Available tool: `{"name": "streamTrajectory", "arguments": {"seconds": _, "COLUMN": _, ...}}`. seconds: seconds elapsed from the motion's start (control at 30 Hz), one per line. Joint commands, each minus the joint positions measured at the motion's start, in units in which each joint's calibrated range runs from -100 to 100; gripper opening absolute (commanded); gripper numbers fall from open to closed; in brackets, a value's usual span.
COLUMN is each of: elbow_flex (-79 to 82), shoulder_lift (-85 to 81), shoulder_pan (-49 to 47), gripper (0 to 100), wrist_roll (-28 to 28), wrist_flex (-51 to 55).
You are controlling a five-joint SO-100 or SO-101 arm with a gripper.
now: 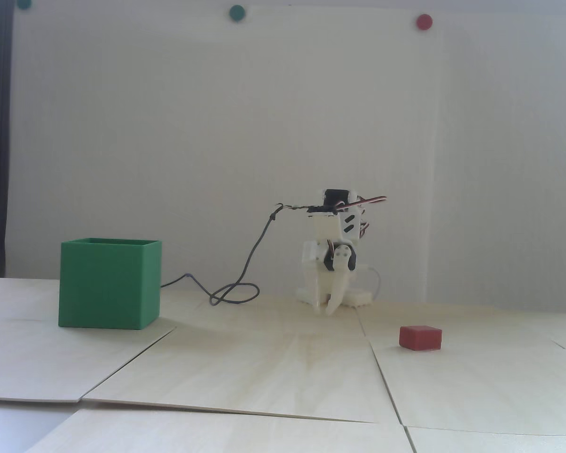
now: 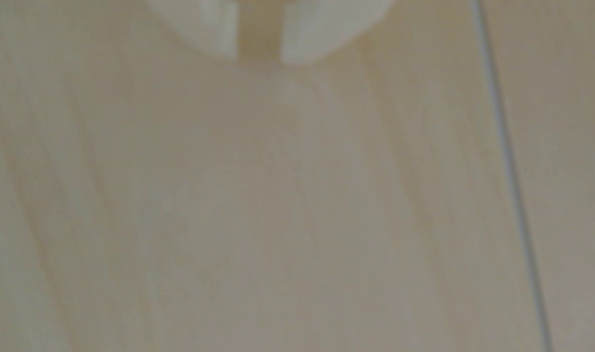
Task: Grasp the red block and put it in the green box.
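In the fixed view the red block [image 1: 420, 338] lies flat on the wooden table at the right, in front of the arm and to its right. The green box [image 1: 108, 283] stands on the table at the left, its top open. The white arm is folded low at the back centre, and its gripper [image 1: 326, 309] points down with the tips just above the table, far from both block and box. In the wrist view the gripper [image 2: 259, 57] shows two blurred white fingertips [image 2: 218, 30] with a narrow gap and only bare wood between them. Neither block nor box shows there.
A dark cable [image 1: 245, 264] loops from the arm down onto the table between the arm and the box. The table is made of wooden panels with seams [image 2: 506, 169]. Coloured round dots [image 1: 424, 21] sit high on the white wall behind.
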Motion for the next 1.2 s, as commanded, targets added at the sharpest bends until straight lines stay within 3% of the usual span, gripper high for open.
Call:
{"name": "streamTrajectory", "arguments": {"seconds": 0.0, "elbow_flex": 0.20, "shoulder_lift": -0.08, "shoulder_pan": 0.25, "gripper": 3, "wrist_roll": 0.15, "wrist_flex": 1.77}}
{"name": "streamTrajectory", "arguments": {"seconds": 0.67, "elbow_flex": 0.20, "shoulder_lift": -0.08, "shoulder_pan": -0.24, "gripper": 3, "wrist_roll": 0.04, "wrist_flex": 1.69}}
{"name": "streamTrajectory", "arguments": {"seconds": 0.87, "elbow_flex": -0.96, "shoulder_lift": 0.79, "shoulder_pan": -5.38, "gripper": 3, "wrist_roll": -0.22, "wrist_flex": -3.45}}
{"name": "streamTrajectory", "arguments": {"seconds": 1.03, "elbow_flex": -13.82, "shoulder_lift": 5.13, "shoulder_pan": -5.95, "gripper": 4, "wrist_roll": -0.27, "wrist_flex": -7.08}}
{"name": "streamTrajectory", "arguments": {"seconds": 1.17, "elbow_flex": -31.66, "shoulder_lift": 18.87, "shoulder_pan": -5.95, "gripper": 4, "wrist_roll": -2.14, "wrist_flex": -7.08}}
